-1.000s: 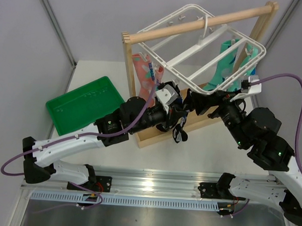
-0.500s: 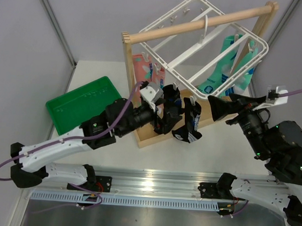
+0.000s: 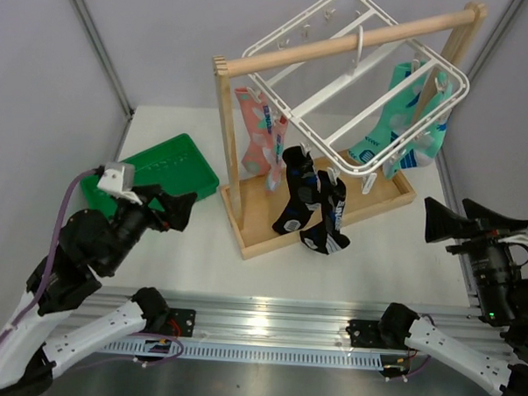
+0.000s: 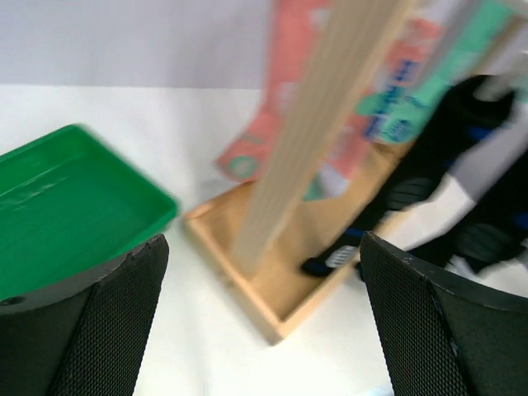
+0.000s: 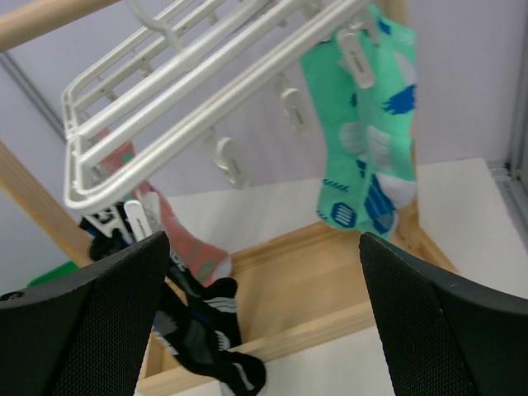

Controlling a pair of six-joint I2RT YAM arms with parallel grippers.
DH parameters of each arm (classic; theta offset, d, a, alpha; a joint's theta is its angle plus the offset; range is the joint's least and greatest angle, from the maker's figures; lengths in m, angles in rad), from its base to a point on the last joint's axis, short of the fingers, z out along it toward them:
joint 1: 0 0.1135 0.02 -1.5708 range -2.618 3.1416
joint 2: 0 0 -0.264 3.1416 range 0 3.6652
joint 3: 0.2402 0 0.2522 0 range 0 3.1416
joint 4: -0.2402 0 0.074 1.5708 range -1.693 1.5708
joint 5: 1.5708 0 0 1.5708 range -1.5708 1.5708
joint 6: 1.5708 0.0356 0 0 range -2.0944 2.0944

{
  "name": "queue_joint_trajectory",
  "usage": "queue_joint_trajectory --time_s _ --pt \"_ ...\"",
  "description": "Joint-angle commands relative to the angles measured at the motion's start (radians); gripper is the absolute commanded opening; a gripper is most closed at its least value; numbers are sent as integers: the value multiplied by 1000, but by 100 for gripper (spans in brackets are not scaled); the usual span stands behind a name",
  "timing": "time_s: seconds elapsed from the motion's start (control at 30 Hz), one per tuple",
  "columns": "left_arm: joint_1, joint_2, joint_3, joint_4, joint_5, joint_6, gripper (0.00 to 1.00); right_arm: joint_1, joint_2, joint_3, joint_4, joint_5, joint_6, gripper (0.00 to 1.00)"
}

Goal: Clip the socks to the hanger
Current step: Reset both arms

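A: Top view: bright, flat, diffuse light from overhead. The white bench [image 3: 375, 255] is close to clipping, with only faint soft shadows around the wooden rack [image 3: 224, 144] base.
B: Glare?
A: Hot spot on the aluminium rail [image 3: 258, 325] at the near edge. Otherwise sharp corner to corner.
B: Wrist cams?
A: Left wrist is heavily motion-blurred — rack post, pink socks [image 4: 285, 66], black socks [image 4: 487, 165] and green tray [image 4: 58, 206] all smeared. Only the left end effector [image 4: 262, 243] fingers [image 4: 91, 330] are crisp, mesh texture readable.
B: Right?
A: Slightly motion-blurred — hanger [image 5: 206, 82] and teal socks [image 5: 363, 124] a little soft. The white frame is low-contrast against the pale wall [image 5: 462, 82].
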Motion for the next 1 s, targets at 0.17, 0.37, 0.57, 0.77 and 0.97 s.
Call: queue_joint_trajectory --time_s 0.17,0.37,0.57,0.77,0.97 --pt "226 -168 -237 -85 -65 20 99 1 -160 -123 -36 125 -68 100" --pt "266 -309 -348 -28 -159 50 99 1 -194 -186 -9 153 -91 99" --pt "283 -439 -400 23 -226 57 99 1 -209 -222 48 170 -143 99" --pt "293 -487 -418 38 -262 56 100 1 -212 -268 80 198 -148 100" --pt "329 -452 -420 44 -193 48 99 1 -217 -281 91 204 -139 99"
